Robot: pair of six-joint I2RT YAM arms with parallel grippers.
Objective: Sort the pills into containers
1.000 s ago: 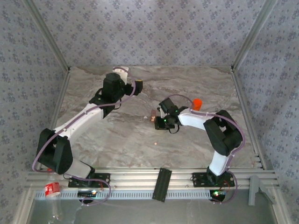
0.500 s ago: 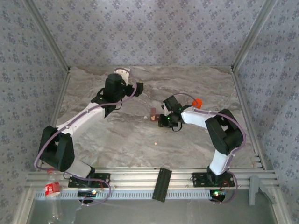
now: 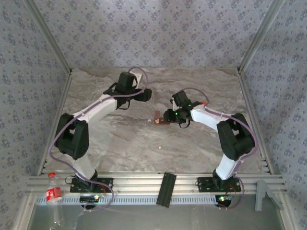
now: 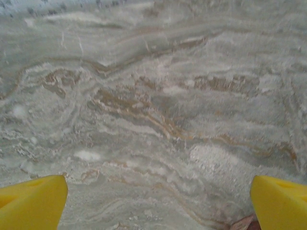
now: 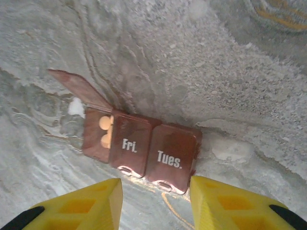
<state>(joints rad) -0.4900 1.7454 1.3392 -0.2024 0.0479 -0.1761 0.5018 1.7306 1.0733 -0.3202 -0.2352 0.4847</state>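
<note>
Starting with the right pincer [image 5: 156,207]: its two yellow fingers [image 5: 84,206] stand apart with a clear gap and nothing in it, so it's partly open and not holding anything. It hangs right over the containers [image 5: 144,146], a reddish-brown strip of three joined boxes lying flat on the marble table [image 5: 249,57]. As far as I can tell it isn't touching them. The two boxes nearest the fingertips have their lids down, marked "Fri." and "Tues.". The third box, at the left end of the strip, has its lid [image 5: 79,86] flipped up, and two pale tan pills [image 5: 104,123] sit inside, one just beside the other.

From overhead, the strip sits around mid-table, just left of the right pincer's tip. One tiny pale speck [image 3: 159,147] lies loose nearer the arm bases, well apart from the strip, too small to say for sure it's a pill. A bit of orange bottle [image 3: 203,102] peeks out behind the right arm.

Left pincer [image 4: 158,206]: fingers way out at opposite edges of its wrist view, so wide open, bare marble between them, nothing held. Overhead it's toward the back of the table, left of the strip and apart from it
</note>
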